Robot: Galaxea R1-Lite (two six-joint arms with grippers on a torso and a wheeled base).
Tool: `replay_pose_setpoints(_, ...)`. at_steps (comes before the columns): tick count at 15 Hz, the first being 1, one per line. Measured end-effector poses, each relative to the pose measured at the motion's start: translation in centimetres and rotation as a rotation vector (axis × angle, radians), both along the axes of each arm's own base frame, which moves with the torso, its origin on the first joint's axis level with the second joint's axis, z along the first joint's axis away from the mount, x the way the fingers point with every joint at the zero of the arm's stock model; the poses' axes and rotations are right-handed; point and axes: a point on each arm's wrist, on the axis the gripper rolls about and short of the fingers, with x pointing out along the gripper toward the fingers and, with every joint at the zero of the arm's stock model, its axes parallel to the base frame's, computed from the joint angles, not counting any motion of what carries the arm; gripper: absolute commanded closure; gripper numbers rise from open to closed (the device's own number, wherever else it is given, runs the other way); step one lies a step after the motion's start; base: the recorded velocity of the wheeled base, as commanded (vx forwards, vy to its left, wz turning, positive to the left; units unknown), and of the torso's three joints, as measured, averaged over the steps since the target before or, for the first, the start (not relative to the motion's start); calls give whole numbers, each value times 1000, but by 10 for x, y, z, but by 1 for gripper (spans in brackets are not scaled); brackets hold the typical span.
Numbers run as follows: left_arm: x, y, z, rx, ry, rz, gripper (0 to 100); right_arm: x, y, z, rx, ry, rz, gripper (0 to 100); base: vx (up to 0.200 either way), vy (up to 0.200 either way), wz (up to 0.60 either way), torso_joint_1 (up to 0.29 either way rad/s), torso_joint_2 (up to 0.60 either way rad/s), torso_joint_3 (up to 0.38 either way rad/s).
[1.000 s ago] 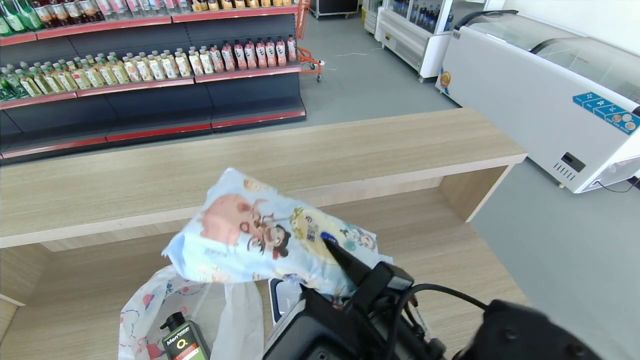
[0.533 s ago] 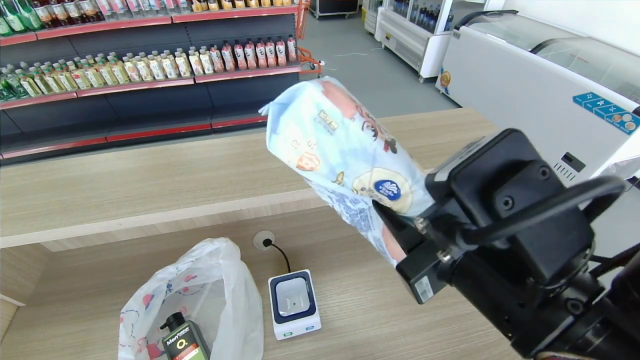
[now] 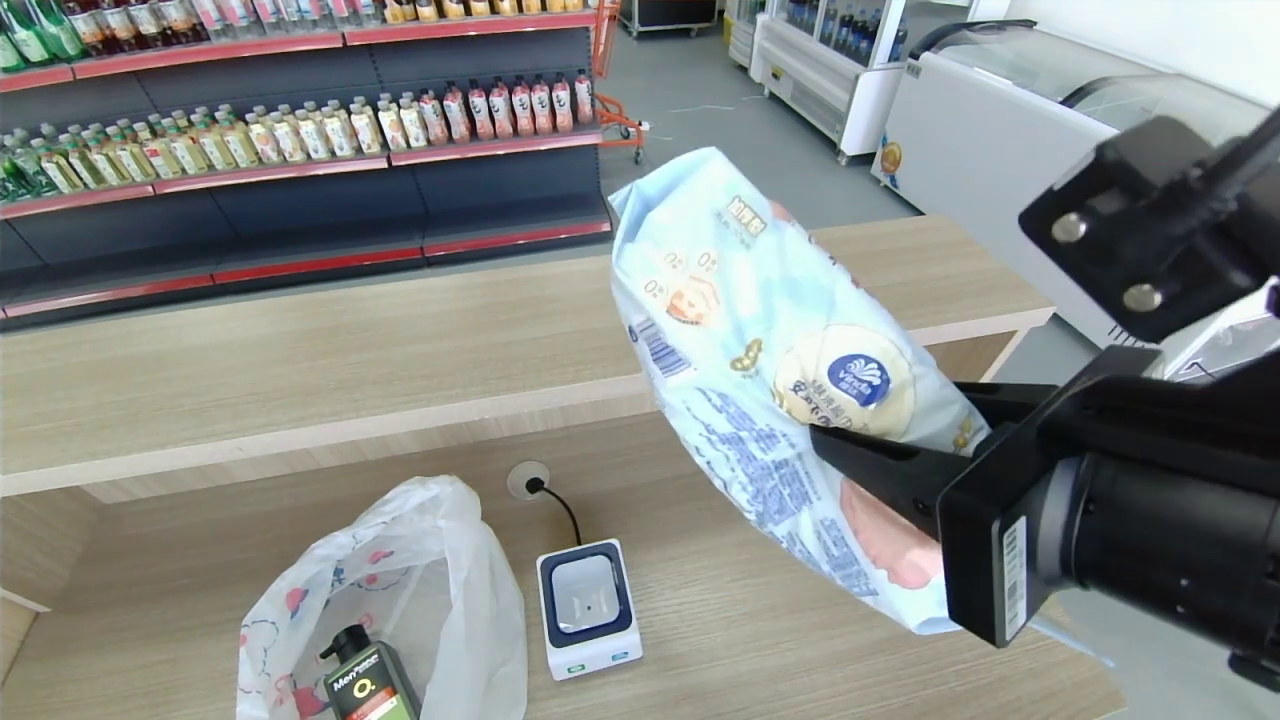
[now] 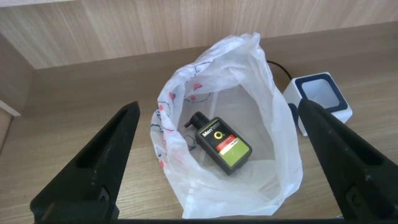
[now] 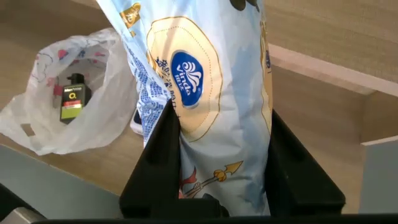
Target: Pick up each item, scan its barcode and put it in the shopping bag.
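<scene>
My right gripper is clamping the lower end of a soft pale-blue pack, one black finger pressing into each broad face, so the pack is hanging in the air and tilting up and away from the jaws. Its film is looking plump and crinkly, printed with cartoon figures and a round blue emblem, and it is denting where the fingers bite. The barcode is sitting on the narrow side near the far end, facing sideways and not down. Below the gripper and off to its left, the scanner is resting on the counter with its window up. Beside it the shopping bag is standing open with a dark bottle already inside. My left gripper is hovering on the near side of that bag, fingers spread and empty. I am judging one item bagged and this pack lifted but probably not yet scanned, with bagging to follow.
</scene>
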Motion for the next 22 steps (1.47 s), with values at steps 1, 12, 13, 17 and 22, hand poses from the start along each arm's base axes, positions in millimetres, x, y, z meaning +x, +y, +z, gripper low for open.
replay_pose_setpoints(1,0,0,0,0,0,0,0,-1,-1,-6,-17,1,-24,100,0,0,0,0,0,0)
replay_pose_setpoints(12,0,0,0,0,0,0,0,-12,-20,-19,-128,-88,80,100,0,0,382,3,2,1)
replay_pose_setpoints(13,0,0,0,0,0,0,0,-13,-20,-20,-132,-87,88,100,0,0,600,2,-2,2)
replay_pose_setpoints(17,0,0,0,0,0,0,0,-13,-13,-22,-115,-89,113,100,0,0,600,2,6,2)
replay_pose_setpoints(22,0,0,0,0,-1,0,0,2,-7,-44,-152,-26,61,100,0,0,120,0,0,0)
